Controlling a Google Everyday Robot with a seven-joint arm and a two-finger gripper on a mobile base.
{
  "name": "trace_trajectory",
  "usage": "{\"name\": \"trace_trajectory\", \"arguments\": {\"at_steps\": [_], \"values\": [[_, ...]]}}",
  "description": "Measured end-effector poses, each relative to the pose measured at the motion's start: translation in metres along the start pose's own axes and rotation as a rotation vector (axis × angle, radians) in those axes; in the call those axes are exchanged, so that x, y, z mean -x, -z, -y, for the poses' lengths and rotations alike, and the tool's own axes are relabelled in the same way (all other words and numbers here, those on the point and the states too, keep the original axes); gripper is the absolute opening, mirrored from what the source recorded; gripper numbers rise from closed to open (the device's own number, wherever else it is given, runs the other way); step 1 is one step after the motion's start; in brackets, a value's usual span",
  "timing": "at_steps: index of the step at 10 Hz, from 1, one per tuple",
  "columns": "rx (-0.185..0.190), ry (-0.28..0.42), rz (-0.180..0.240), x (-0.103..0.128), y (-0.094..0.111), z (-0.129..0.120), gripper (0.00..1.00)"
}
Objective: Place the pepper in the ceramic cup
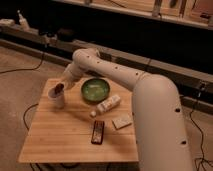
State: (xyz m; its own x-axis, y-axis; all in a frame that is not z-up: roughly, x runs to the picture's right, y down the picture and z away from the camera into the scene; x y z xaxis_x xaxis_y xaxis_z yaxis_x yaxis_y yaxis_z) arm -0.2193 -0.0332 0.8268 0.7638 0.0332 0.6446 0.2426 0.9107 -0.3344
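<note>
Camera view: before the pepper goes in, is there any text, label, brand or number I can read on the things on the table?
No text can be read.
Dark bar: red markings, too blurred to read.
White bottle: no readable label.
Pale flat block: plain.
Green bowl and ceramic cup: no markings show.
Gripper: over the cup's mouth with the pepper, no lettering visible.

claw [59,89] over cup [56,99], bowl [95,90] adj.
</note>
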Motion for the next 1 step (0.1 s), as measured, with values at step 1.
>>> {"name": "trace_trajectory", "arguments": {"at_steps": [1], "values": [[0.000, 0.002, 0.000, 0.0001, -0.0001, 0.0000, 0.80]]}}
